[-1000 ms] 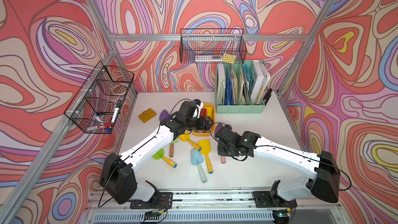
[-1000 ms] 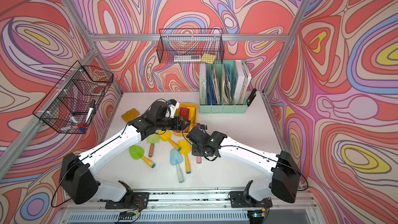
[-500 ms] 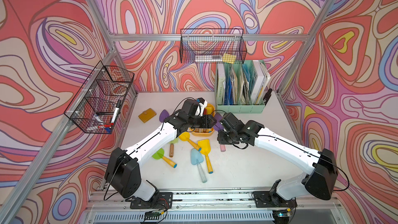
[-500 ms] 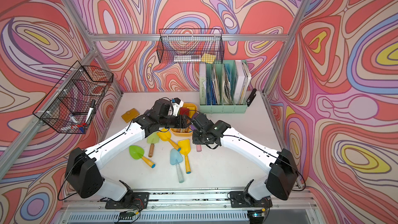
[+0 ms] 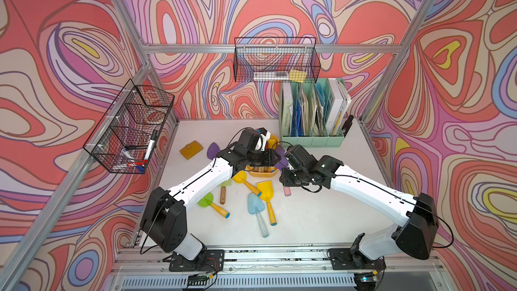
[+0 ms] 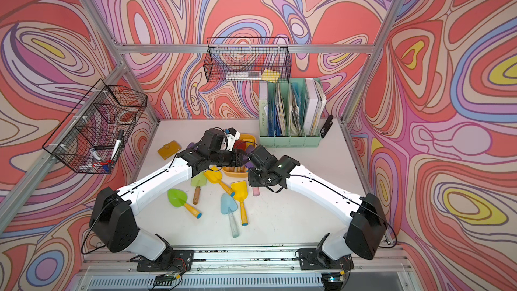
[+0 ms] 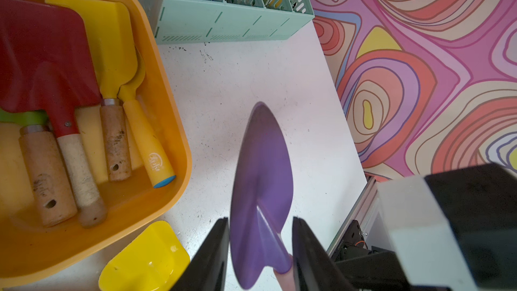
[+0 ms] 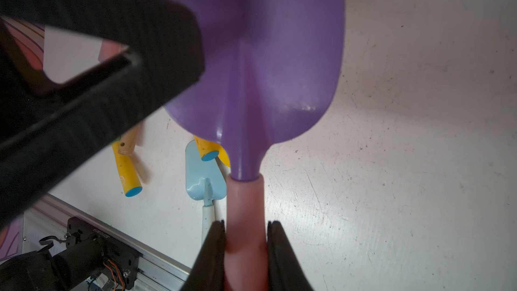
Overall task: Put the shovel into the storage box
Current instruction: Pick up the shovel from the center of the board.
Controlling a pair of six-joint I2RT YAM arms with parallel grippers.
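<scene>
Reaching in from the near edge, my left arm (image 5: 207,180) and right arm (image 5: 363,188) meet in both top views over the white tabletop (image 5: 307,219). It is boxed in by aluminium rails (image 5: 195,48) and walls (image 5: 279,1) of swirling red, purple and cream. Where the arms meet sits the shallow yellow-orange plastic tub (image 5: 261,175), with the mint-green file organizer (image 5: 310,139) behind it against the back wall. A black wire basket (image 6: 246,62) hangs on the back wall and a second wire basket (image 5: 131,127) on the left wall. A yellow toy shovel (image 6: 240,191), a green toy shovel (image 6: 177,198) and a pale blue trowel (image 6: 228,205) lie scattered on the table nearer my bases

In the left wrist view, my left gripper (image 7: 260,219) has its two black fingers set narrowly either side of the purple plastic shovel (image 7: 263,169), at the base of its blade; I cannot tell whether they press it. The blade hangs over bare, speckled table beside the tub's rim, outside the tub. Inside the tub lie a red-bladed shovel (image 7: 42,60) and yellow shovels (image 7: 112,51)

In the right wrist view, my right gripper (image 8: 246,223) is clamped on the purple shovel's pink handle (image 8: 244,200), with scratched, gritty table below
</scene>
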